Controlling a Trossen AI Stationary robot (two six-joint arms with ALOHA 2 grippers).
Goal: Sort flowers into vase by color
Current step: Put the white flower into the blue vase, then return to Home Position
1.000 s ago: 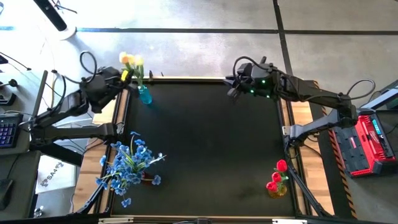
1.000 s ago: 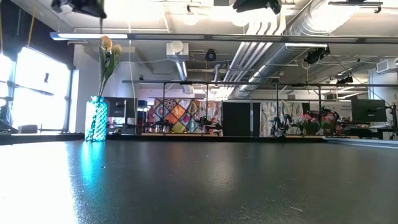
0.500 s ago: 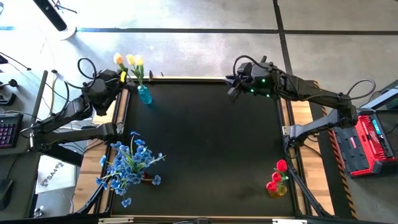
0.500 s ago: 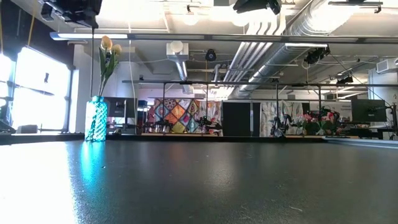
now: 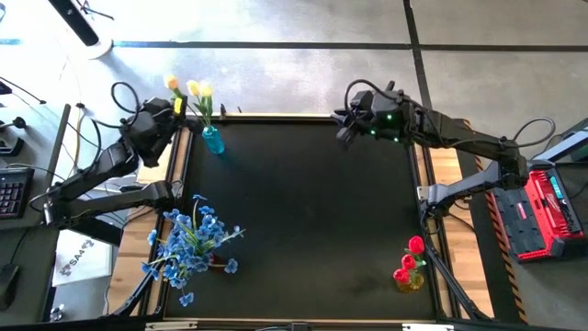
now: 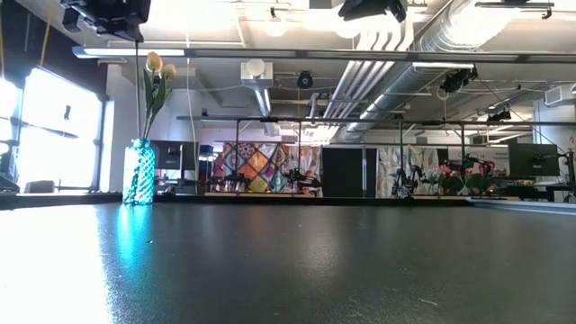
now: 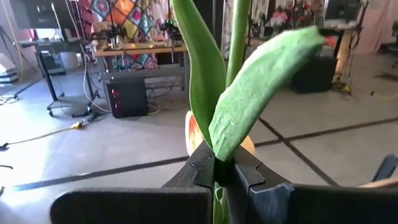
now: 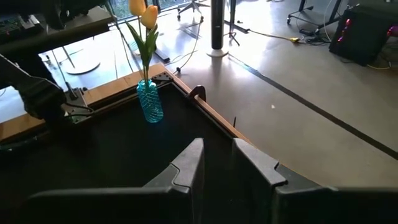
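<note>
My left gripper (image 5: 175, 108) is at the table's far left corner, shut on a cream-yellow tulip whose head (image 5: 170, 83) shows beyond the fingers. Just right of it a turquoise vase (image 5: 213, 140) stands on its base and holds two yellow tulips (image 5: 200, 89). A spray of blue flowers (image 5: 193, 244) stands near the left edge, and red tulips in a vase (image 5: 411, 267) stand at the near right. My right gripper (image 5: 344, 124) hovers open over the far edge with nothing between its fingers (image 8: 193, 165). My left gripper pinches the tulip's green stem (image 7: 219, 190) together with a leaf's base (image 7: 221, 146) between its two fingers. The fingers point level toward the far side and lie across the stem. The tulip is lifted clear, its thin lower stem (image 6: 137, 54) hanging below the gripper.
The black mat (image 5: 312, 211) lies bare between the three vases. A wooden rim (image 8: 211, 115) runs along the far edge. A red box (image 5: 542, 211) sits beyond the right edge, and a keyboard (image 5: 9, 193) lies off the left.
My left gripper has swung toward the table's left edge and sunk a little, still shut on the yellow tulip. The tulip's head, which stood beside the two in the turquoise vase, now stands apart to their left. My right arm has kept still.
</note>
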